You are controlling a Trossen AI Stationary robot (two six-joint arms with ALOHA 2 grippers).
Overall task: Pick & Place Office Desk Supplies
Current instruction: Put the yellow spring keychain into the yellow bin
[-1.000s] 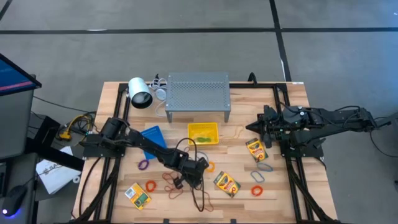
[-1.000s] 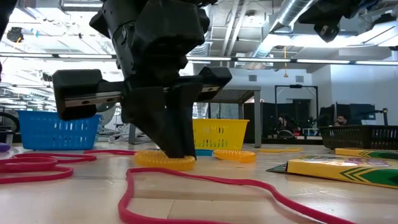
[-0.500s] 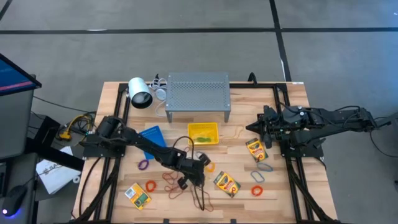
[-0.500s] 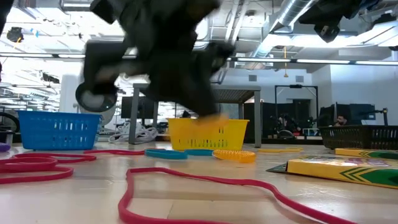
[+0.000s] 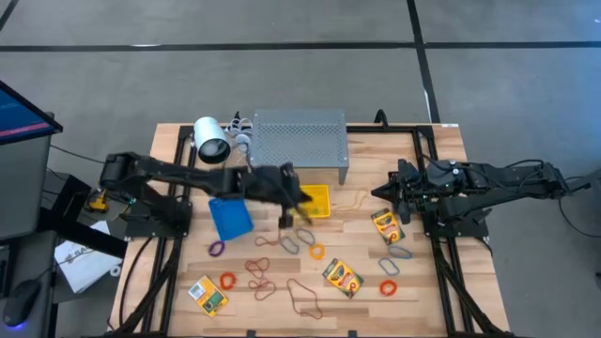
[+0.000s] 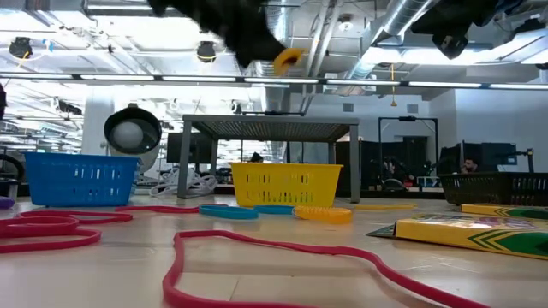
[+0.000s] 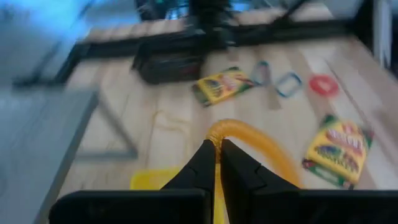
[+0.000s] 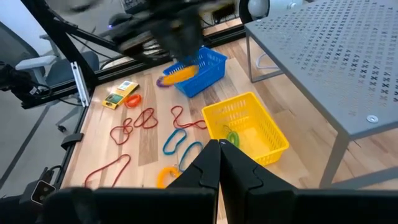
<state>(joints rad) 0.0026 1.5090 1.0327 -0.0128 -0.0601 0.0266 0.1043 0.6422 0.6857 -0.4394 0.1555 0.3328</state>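
Aloft, the left gripper (image 7: 217, 155) pinches a ribbed orange rubber-band loop (image 7: 252, 140) above the yellow bin (image 5: 315, 199); right gripper (image 8: 219, 155) waits, jaws closed, empty.

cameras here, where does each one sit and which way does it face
High view: overhead, looking straight down on the table; both arms show, left tool by the yellow bin.
Low view: at tabletop height, looking level across to the room; the left arm is overhead.
Left wrist view: behind that arm's shut fingers, pinching an orange rubber band.
Right wrist view: behind the right tool, facing the left arm.
Shared: the yellow bin appears in high, low and right wrist views.
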